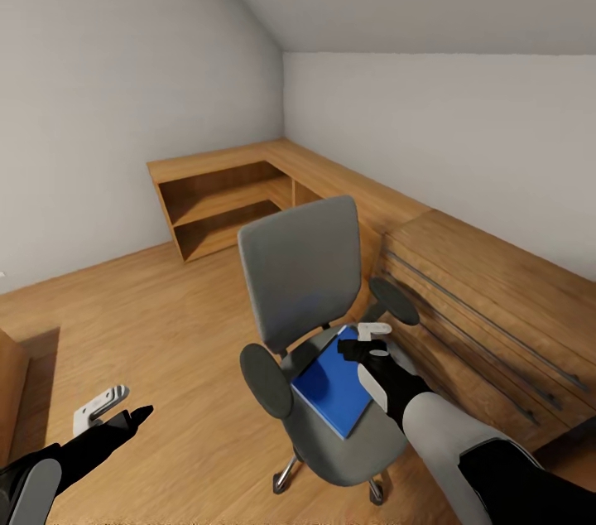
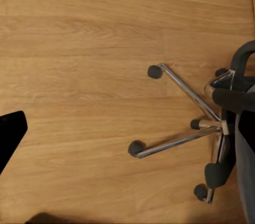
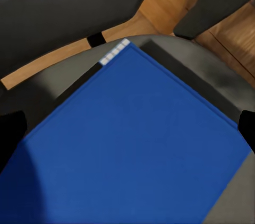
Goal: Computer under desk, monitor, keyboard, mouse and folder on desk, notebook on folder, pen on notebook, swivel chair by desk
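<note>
A grey swivel chair (image 1: 302, 268) stands on the wood floor, its backrest towards the corner. A blue folder (image 1: 331, 384) lies flat on its seat. My right gripper (image 1: 370, 340) hovers open just above the folder's far edge. In the right wrist view the folder (image 3: 133, 144) spreads between the two dark fingertips (image 3: 10, 136), on the grey seat (image 3: 50, 88). My left gripper (image 1: 112, 413) hangs open over bare floor to the chair's left. The chair's chrome base (image 2: 212, 126) and casters show in the left wrist view. Desk items are out of view.
An L-shaped wooden shelf unit (image 1: 223, 206) runs along the far corner. A wooden drawer cabinet (image 1: 488, 301) stands close behind the chair on the right. The wood floor (image 1: 141, 318) stretches to the left, with a wooden furniture edge (image 1: 8, 376) at the far left.
</note>
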